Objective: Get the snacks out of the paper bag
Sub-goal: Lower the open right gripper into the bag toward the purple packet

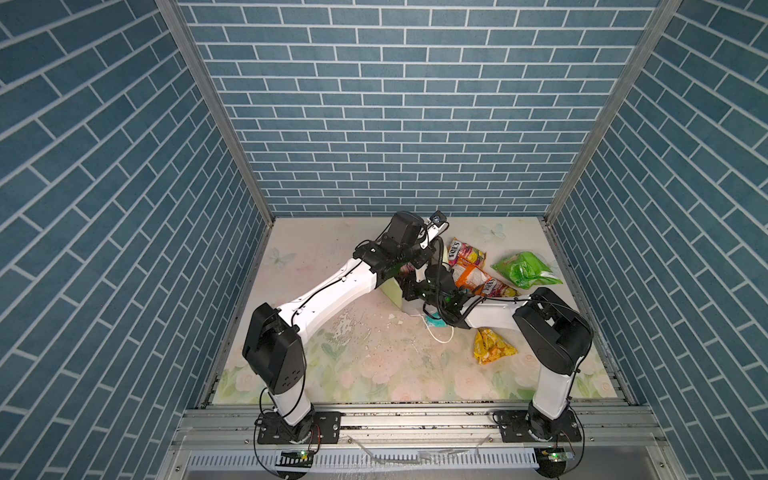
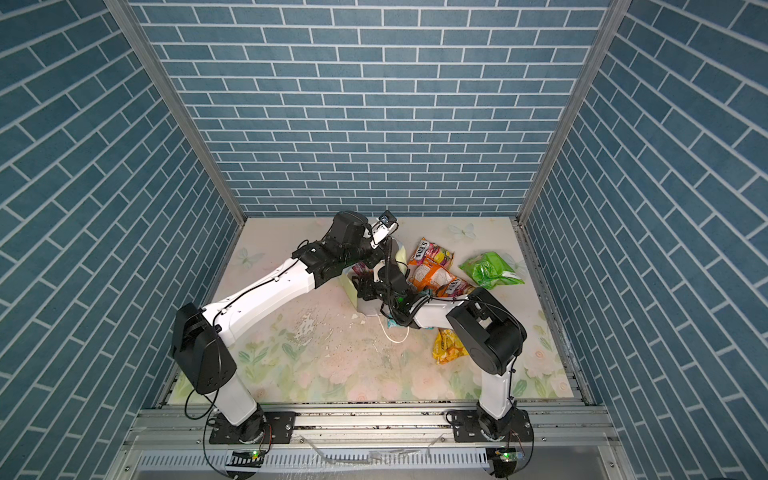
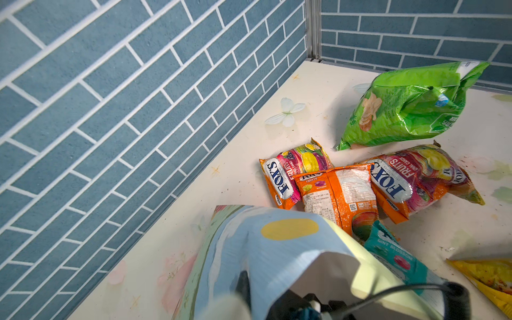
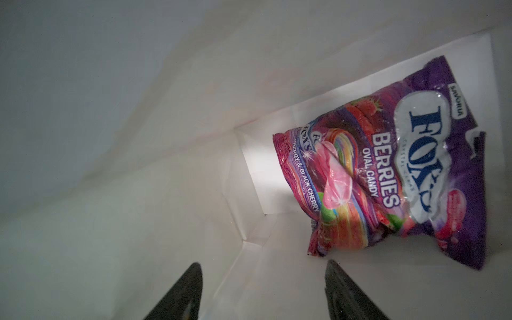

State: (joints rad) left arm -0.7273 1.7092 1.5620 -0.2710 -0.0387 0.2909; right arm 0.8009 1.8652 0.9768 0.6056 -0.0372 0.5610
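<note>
Inside smooth white paper bag [image 4: 138,138]: crinkly purple packet [image 4: 401,166]; right jaws apart, empty; left jaws clamped on bag wall.

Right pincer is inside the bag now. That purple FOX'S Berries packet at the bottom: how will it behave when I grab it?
The purple FOX'S Berries packet looks crinkly and loosely filled, so it will probably flop and sag rather than hold its shape. Its glossy film shows glare, so it may slip; pinching a crimped edge seems safer. The open right pincer has nothing in it, and the packet leans against the paper bag wall, so pushing may just slide it.
</note>
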